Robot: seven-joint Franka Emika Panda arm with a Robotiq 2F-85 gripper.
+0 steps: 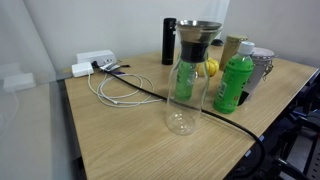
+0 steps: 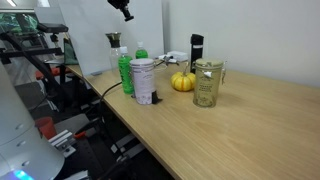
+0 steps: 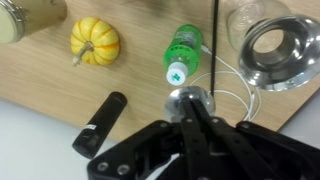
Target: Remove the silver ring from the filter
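Gripper [image 3: 192, 103] closed, above green bottle [image 3: 183, 52], pumpkin [image 3: 95, 40] nearby

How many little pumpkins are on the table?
1. The yellow pumpkin sits on the wooden table, between the silver cup and the glass jar. Another could hide behind taller things, but none shows.
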